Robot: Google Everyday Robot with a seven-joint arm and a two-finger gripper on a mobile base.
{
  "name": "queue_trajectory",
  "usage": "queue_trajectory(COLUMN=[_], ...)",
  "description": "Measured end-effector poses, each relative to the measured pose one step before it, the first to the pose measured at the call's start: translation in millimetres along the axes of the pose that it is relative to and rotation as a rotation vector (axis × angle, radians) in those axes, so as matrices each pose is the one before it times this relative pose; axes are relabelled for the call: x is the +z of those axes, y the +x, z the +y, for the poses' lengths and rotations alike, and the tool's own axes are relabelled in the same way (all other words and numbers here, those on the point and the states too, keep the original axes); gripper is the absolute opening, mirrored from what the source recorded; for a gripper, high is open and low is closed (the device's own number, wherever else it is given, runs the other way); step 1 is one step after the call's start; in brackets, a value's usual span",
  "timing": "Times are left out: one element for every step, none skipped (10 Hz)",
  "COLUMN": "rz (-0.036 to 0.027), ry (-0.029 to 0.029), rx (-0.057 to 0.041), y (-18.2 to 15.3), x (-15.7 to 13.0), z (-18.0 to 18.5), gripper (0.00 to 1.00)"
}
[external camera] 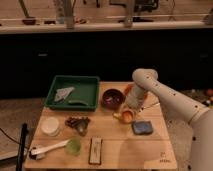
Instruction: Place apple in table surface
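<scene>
Apple (128,117) at gripper (125,113) tip, beside maroon bowl (113,98), above table surface (120,146)

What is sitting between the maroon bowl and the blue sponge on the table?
In the camera view, the apple sits there, at the gripper, between the maroon bowl and the blue sponge.

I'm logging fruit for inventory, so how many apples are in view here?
1. The apple is at the gripper, between the maroon bowl and the blue sponge on the table surface. Another could be hidden inside the bowl or behind the arm.
</scene>
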State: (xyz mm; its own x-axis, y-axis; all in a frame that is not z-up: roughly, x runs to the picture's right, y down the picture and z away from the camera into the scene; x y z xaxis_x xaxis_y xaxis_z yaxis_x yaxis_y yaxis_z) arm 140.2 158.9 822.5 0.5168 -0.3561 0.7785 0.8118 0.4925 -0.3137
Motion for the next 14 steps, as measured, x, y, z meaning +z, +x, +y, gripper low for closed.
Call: queue_trajectory(rz=[-0.005, -0.00603, -0.01328, -0.01304, -0.0161, -0.00886, -0.01941, -0.02447, -0.0169, -0.01823, -0.0217, -0.01336, -0.01314, -0.01039], ry=[-0.00134, -0.00027, 0.00117, 0.00034, 0.00019, 0.00085, 0.00143, 0.00114, -0.00091, -0.00383, -0.00531, -0.00587, -0.00567, -0.00672], rx=[0.00138, 0.00325, 0.00521, 0.00607, 0.00554, 0.00136, 0.00177, -0.00881, -0.0086, -0.01272, -0.01468, -0.01092, -0.01111, -0.01203], y=[-1.02, -2.14, -4.53, -4.15, -4.94, -2.8, -3.29, -4.38, -3.07, -3.48, -4.09, -2.94, -3.31, -4.04], x=[1.66, 0.08, -1.0, -0.59, 0.28, -0.08, 0.74, 1.78, 1.82, 3.65, 5.39, 4.2, 3.78, 3.28], z=[-0.49, 1.45, 0.93, 1.24, 0.12, -0.37, 0.33, -0.41, -0.3, -2.21, -3.07, -2.79, -2.36, -1.29], gripper=[0.26, 0.19, 0.09, 0.02, 0.0, 0.0, 0.0, 0.0, 0.0, 0.0, 0.0, 0.0, 0.0, 0.0])
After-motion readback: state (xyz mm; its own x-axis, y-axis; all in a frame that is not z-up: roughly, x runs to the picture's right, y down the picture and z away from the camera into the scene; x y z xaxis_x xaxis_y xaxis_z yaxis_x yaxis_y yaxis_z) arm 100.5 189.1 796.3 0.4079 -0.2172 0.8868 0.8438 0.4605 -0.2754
